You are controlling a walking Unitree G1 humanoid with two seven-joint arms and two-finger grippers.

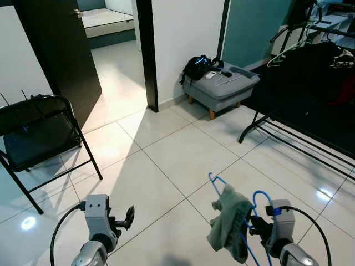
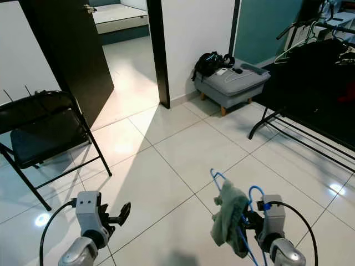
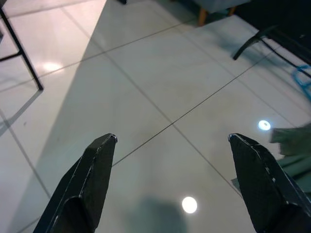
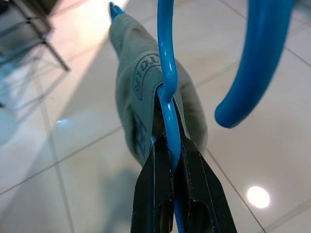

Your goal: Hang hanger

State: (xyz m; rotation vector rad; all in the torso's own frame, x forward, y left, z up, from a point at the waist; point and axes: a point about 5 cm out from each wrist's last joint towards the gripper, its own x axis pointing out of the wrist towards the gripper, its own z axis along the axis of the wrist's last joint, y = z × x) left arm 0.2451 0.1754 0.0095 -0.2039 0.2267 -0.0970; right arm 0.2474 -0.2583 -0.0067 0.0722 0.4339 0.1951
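My right gripper (image 1: 256, 224) is shut on a blue hanger (image 4: 166, 82), held low over the tiled floor at the lower right. A grey-green cloth (image 1: 228, 221) is draped over the hanger's bar, and its blue hook (image 1: 260, 198) curls up beside the wrist. In the right wrist view the two black fingers (image 4: 155, 189) pinch the blue wire. My left gripper (image 1: 128, 217) is open at the lower left with nothing between its fingers (image 3: 92, 179). A black clothes rack (image 1: 310, 94) loaded with dark clothes stands at the right, with a white hanger (image 1: 285, 52) on its rail.
A black folding chair (image 1: 39, 136) stands at the left. A grey footstool (image 1: 221, 86) with a black bag (image 1: 197, 66) sits by the white wall. A dark door (image 1: 61, 50) opens onto another room. The rack's base bars (image 1: 299, 141) run across the floor at the right.
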